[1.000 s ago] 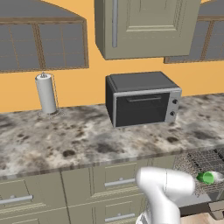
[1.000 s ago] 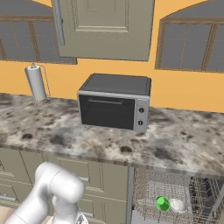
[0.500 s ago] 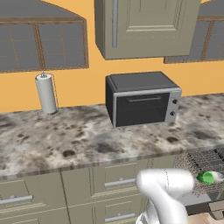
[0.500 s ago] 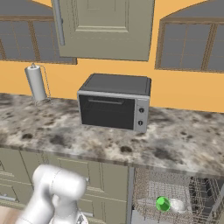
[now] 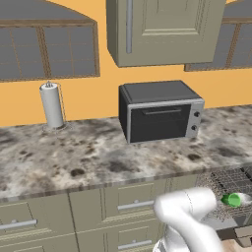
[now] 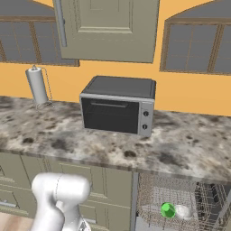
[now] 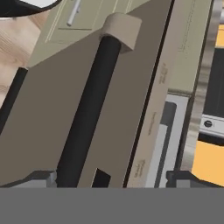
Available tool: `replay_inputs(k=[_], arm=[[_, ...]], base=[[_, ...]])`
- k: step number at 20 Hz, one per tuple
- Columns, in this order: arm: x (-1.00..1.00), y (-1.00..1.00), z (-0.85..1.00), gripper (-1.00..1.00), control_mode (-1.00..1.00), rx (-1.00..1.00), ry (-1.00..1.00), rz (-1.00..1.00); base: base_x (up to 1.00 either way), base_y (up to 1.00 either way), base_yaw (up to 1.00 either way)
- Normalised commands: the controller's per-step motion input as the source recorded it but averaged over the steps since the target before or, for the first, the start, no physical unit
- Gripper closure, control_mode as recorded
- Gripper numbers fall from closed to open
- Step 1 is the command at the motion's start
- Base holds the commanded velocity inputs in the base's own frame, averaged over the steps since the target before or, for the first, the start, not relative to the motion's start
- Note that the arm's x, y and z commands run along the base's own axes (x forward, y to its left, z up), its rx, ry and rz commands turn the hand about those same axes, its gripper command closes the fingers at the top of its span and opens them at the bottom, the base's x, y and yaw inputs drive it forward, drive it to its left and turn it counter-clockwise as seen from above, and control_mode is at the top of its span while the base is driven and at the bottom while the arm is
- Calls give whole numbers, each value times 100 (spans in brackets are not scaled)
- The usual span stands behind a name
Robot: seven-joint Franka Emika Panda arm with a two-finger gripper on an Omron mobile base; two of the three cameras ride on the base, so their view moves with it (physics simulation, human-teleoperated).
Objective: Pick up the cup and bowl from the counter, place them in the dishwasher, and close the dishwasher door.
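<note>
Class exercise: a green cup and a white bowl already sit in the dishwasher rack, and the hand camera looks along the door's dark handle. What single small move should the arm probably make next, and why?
Probably push up on the dishwasher door to start swinging it shut. The cup and bowl already lie in the rack, the counter holds neither, and the open jaws of the gripper sit close against the door by its dark handle, so closing looks like the only step left.

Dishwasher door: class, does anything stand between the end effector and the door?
Nothing visible does. In the hand view the open end effector faces the dishwasher door directly, and the door's dark bar handle rises close ahead of it.
</note>
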Motion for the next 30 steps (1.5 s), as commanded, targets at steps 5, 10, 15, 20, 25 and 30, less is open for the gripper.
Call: replay_inputs(k=[5,10,15,20,25,30], arm=[[40,-24,-9,-100,-100,3,-2,0],[7,-18,-73,-100,-100,0,-2,0],[4,-26,-54,-100,-100,0,-7,0],[17,-26,-22,-100,-100,2,-8,0],[26,-17,-23,-100,-100,1,-7,0],[19,-11,-35,-100,-100,0,-9,0]], base=[[0,0,0],[0,0,0],[0,0,0],[0,0,0],[0,0,0],[0,0,0]])
